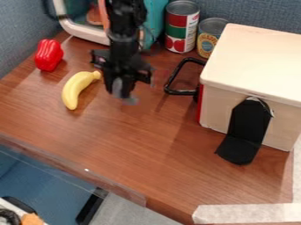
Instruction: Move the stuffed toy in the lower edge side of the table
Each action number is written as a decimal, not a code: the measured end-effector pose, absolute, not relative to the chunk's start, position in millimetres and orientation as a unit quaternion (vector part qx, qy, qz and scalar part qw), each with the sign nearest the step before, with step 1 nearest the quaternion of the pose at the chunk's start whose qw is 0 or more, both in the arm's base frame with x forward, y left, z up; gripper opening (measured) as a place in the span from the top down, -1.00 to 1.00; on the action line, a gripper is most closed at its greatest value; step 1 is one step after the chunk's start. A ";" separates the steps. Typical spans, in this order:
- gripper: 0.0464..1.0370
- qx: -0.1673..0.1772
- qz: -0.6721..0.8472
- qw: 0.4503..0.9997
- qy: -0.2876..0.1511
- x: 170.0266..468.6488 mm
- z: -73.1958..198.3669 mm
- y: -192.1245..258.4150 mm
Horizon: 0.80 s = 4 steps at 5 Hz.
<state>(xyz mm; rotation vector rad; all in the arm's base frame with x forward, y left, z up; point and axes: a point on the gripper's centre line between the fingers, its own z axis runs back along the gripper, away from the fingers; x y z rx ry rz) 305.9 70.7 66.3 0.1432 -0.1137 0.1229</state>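
Grey, blurred, partly hidden shape [117, 88] at the black gripper [124, 81], clenched or released impossible to tell

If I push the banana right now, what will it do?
The banana might swivel or rock instead of rolling far, because it is curved. Its skin looks smooth, so it could slide across the table. It looks like a toy, so it is probably stiff.
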 end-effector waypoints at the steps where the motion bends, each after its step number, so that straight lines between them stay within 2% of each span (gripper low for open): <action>1: 0.39 0.048 0.017 0.996 -0.071 270.7 84.0 45.0; 3: 0.40 0.077 -0.131 0.987 -0.043 213.8 56.8 -23.4; 4: 0.41 0.072 -0.134 0.988 -0.021 202.5 49.2 -26.8</action>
